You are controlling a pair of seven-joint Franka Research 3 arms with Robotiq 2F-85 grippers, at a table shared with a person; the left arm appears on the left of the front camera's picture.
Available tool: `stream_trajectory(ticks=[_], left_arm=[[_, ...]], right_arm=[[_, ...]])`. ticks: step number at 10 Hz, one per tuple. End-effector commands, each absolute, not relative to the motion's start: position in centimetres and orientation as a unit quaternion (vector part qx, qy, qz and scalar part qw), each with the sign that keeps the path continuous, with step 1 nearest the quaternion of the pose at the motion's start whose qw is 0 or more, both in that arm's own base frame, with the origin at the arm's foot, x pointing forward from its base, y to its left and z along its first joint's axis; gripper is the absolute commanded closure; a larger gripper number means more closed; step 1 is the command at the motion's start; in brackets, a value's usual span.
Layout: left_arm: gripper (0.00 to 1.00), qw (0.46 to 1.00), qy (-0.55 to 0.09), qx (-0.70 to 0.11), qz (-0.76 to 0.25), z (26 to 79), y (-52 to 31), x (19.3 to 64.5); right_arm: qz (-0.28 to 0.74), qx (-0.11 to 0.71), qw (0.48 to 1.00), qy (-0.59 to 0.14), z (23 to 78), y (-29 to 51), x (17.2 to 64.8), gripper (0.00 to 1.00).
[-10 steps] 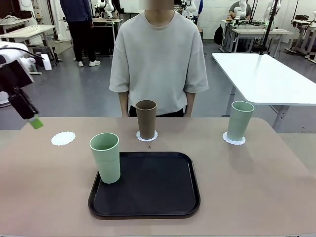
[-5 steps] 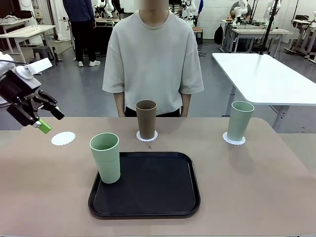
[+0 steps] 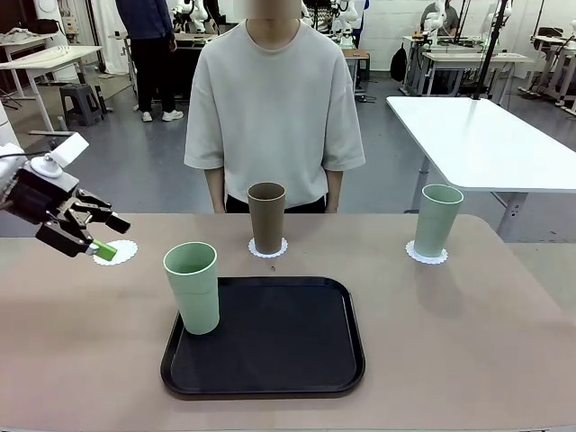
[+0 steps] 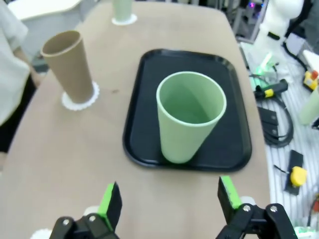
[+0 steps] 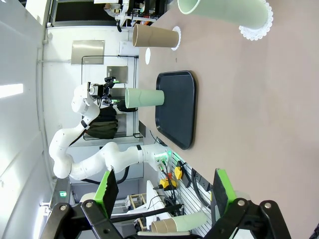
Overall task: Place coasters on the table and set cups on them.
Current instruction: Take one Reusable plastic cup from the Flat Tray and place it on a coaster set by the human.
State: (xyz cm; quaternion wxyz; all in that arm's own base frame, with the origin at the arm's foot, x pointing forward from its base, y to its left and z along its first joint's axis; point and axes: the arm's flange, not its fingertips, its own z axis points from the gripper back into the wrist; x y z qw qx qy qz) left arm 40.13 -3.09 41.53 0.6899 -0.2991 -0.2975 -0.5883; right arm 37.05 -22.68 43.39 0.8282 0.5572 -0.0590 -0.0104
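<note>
Table, beige-pink, carries a black tray at near centre. Mint cup stands upright on the tray's left edge, not on a coaster. Brown cup upright on its coaster just beyond the tray's far edge, in front of the person. Second mint cup upright on a coaster at far right. Third coaster lies bare at far left. Left gripper hangs over the table's left edge, tips well above the bare coaster, not touching it. In the left wrist view the tray-side mint cup sits ahead of that gripper, between the lines of its two fingers but well apart from them, the brown cup off to upper left on its doily. Compared with half a second back, the left gripper has dropped and swung inward, from above the table edge towards the bare coaster; a second back it was higher and farther out. Cups, coasters and tray unmoved. Left gripper jaws spread wide, green pads apart, nothing between them, holding nothing. Right gripper likewise fully spread and empty, well off from the far mint cup seen sideways in its view.
</note>
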Motion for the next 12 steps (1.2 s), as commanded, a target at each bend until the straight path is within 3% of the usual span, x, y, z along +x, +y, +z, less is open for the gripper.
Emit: stream_trajectory(ticks=[1, 2, 3, 4, 7, 9, 12], left_arm=[[0.00, 0.664, -0.310, -0.295, -0.613, 40.9, -3.4, 38.7], [0.00, 0.661, -0.315, -0.285, -0.619, 40.9, -3.3, 38.6], [0.00, 0.724, -0.290, -0.267, -0.566, 42.2, -3.5, 38.5], [0.00, 0.675, -0.301, -0.293, -0.607, 41.1, -3.4, 39.2], [0.00, 0.686, -0.298, -0.286, -0.599, 41.4, -3.4, 39.1], [0.00, 0.609, -0.314, -0.299, -0.664, 40.2, -2.7, 39.4], [0.00, 0.585, -0.346, -0.338, -0.651, 36.7, -2.3, 41.5]], right_arm=[[-0.009, 0.560, 0.826, -0.060, 43.4, -22.4, 36.6, 0.00], [-0.009, 0.560, 0.826, -0.060, 43.4, -22.4, 36.6, 0.00], [-0.009, 0.560, 0.826, -0.060, 43.4, -22.4, 36.6, 0.00], [-0.009, 0.560, 0.826, -0.060, 43.4, -22.4, 36.6, 0.00], [-0.009, 0.560, 0.826, -0.060, 43.4, -22.4, 36.6, 0.00], [-0.009, 0.560, 0.826, -0.060, 43.4, -22.4, 36.6, 0.00], [-0.009, 0.560, 0.826, -0.060, 43.4, -22.4, 36.6, 0.00]])
